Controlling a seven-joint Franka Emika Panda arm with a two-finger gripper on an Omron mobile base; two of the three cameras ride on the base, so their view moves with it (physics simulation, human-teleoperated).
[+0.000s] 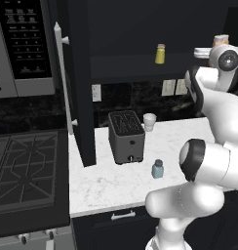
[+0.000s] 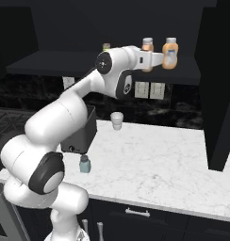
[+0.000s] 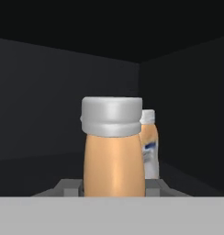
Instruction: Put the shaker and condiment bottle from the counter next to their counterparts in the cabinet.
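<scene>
At the upper right of the right base view, you see the gripper (image 2: 168,57) raised to the level of the cabinet shelf (image 2: 55,63), its jaws clenched on the condiment bottle (image 2: 169,53), which stands upright between them. Just to the right of it in that view, the other orange bottle (image 2: 147,45) with a whitish cap stands on the shelf. From the hand view, the held condiment bottle (image 3: 113,151) is at the centre, and the second bottle (image 3: 149,143) is close behind it to the right, inside the dark cabinet (image 3: 45,101).

On the left base view, you find the yellow shaker (image 1: 160,53) with a tan cap on the shelf at the upper centre. Lower down, the pale blue shaker (image 1: 157,169) with a dark cap stands on the marble tabletop (image 1: 106,188), near the right front of the black toaster (image 1: 126,136). A small white cup (image 1: 149,121) stands to the right of the toaster, near the wall.
</scene>
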